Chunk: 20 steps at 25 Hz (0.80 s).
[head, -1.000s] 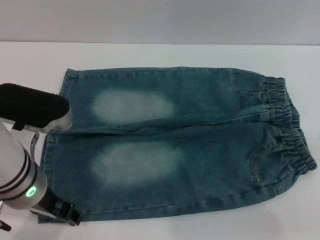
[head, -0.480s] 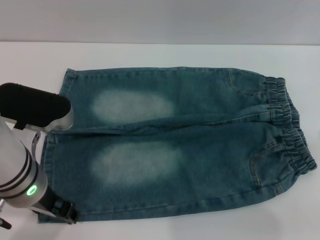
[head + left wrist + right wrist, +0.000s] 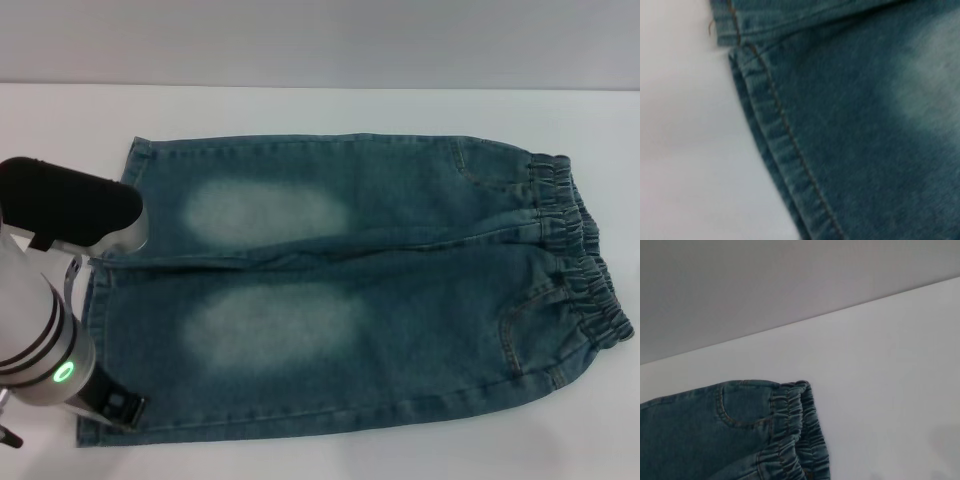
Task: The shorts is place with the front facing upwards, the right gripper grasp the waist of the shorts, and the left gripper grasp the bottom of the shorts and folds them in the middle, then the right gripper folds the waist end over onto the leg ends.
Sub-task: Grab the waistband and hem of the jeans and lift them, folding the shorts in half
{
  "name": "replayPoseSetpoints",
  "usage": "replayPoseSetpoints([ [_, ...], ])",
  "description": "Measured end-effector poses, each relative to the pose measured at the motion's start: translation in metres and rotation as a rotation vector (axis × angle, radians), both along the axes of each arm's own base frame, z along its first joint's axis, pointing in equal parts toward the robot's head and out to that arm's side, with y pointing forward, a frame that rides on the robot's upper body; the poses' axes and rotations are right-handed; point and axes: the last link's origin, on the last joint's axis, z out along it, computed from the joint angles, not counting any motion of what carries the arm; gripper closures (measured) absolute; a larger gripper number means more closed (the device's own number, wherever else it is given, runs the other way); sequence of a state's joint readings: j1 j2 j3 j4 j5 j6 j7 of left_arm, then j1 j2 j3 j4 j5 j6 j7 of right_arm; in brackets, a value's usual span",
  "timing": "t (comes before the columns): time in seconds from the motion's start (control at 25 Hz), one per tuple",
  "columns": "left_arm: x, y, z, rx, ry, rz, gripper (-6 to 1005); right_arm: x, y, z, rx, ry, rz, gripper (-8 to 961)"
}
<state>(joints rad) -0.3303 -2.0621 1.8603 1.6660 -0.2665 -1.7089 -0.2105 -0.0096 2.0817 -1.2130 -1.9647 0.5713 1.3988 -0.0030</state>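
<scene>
Partly hidden: left end effector (image 3: 118, 408) over hem (image 3: 790, 150)

shorts (image 3: 360, 300) on table (image 3: 300, 110), waist (image 3: 580, 260) rightward

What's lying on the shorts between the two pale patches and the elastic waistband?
Nothing; the head view shows only bare denim of the shorts from the pale patches to the waistband.

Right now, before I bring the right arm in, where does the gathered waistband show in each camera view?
Head view: the waist of the shorts runs along the right end of the shorts, puckered.
Left wrist view: not in it; only a straight stitched leg hem and the table.
Right wrist view: the waistband sits low, near the middle, beside white table.
Shared landmark: the stitched pocket next to the band, seen in head and right wrist views.
</scene>
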Motion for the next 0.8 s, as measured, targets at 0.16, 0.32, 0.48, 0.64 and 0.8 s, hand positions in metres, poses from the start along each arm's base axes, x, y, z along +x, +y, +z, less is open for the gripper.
replayPoseSetpoints([
  [0.16,0.005,0.001,0.0,0.001,-0.004,-0.015,676,-0.001,0.0,-0.001,-0.003,0.0,0.003,265],
  [0.32,0.004,0.001,0.001,0.001,-0.002,-0.012,840,-0.001,0.0,-0.001,-0.004,0.001,0.002,267],
  [0.48,0.008,0.0,0.005,0.005,-0.003,-0.012,1001,0.0,0.0,-0.002,-0.006,0.003,-0.001,269],
  [0.64,0.015,-0.003,0.009,0.018,-0.007,-0.031,991,0.001,0.0,-0.002,-0.007,0.004,-0.003,271],
  [0.8,0.012,-0.006,0.011,0.026,0.01,-0.022,937,0.001,0.0,-0.003,-0.008,0.005,-0.003,272],
])
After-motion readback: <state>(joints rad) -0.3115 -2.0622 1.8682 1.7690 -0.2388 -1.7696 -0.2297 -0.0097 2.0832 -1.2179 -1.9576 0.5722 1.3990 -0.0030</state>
